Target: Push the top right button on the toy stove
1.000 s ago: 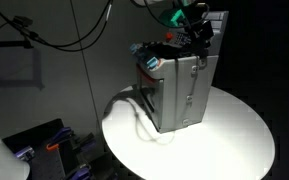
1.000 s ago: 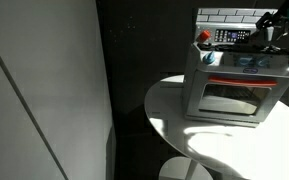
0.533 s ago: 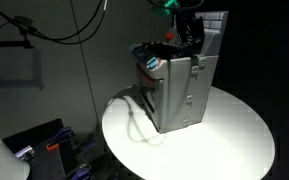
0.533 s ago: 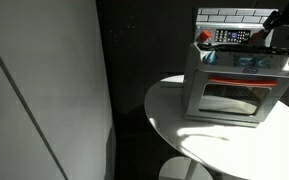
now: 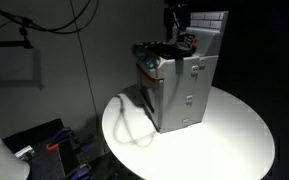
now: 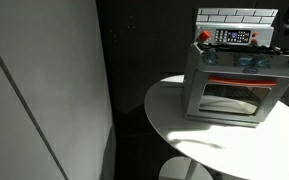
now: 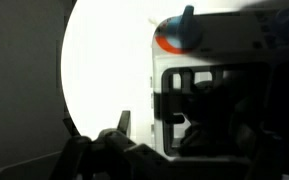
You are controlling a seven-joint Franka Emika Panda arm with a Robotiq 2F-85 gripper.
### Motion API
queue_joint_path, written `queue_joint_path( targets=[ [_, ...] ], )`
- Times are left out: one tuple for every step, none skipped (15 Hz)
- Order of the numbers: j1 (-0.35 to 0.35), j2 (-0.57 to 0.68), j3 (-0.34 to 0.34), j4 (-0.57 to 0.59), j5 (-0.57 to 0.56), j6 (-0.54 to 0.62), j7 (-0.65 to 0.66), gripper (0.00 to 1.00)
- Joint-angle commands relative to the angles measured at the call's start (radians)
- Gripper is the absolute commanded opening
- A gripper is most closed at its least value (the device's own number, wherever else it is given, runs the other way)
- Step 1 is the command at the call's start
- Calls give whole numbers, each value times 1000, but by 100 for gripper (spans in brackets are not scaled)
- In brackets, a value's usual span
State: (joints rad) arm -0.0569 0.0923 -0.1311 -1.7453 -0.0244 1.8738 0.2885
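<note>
The grey toy stove (image 5: 179, 95) stands on a round white table (image 5: 234, 140). It shows in both exterior views, front door facing the camera in one (image 6: 239, 85). Its red-and-white control panel (image 6: 234, 37) sits on the brick-patterned back panel. My gripper (image 5: 184, 38) hangs just above the stove top, close to the back panel, and shows at the frame's right edge (image 6: 288, 20). In the wrist view I look down on the stove (image 7: 214, 80). Only one fingertip (image 7: 124, 122) shows; the other is lost in shadow.
A red-and-blue knob (image 5: 152, 63) sits on the stove's front corner. Black cables (image 5: 44, 30) hang behind the table. Dark bins (image 5: 44, 150) stand on the floor. A tall light panel (image 6: 44, 90) fills one side. The table edge (image 6: 169, 120) is near the stove.
My gripper has risen a little and shifted away from the stove's back panel, drifting to the frame edge in an exterior view. The stove has not moved.
</note>
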Motion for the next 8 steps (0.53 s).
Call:
queue_joint_path(
  targets=[
    [-12, -54, 16, 0, 7, -135, -74, 100],
    [-12, -67, 18, -3, 7, -171, -96, 100],
    [-13, -82, 18, -4, 7, -208, -119, 100],
    [-14, -96, 19, -6, 4, -242, -139, 100],
    [-14, -109, 20, -9, 1, -267, -159, 100],
    [-14, -124, 20, -14, -2, -287, -175, 100],
    [-14, -133, 19, -13, -3, -307, -190, 100],
    [-15, -143, 18, -13, -3, -325, -200, 100]
  ],
)
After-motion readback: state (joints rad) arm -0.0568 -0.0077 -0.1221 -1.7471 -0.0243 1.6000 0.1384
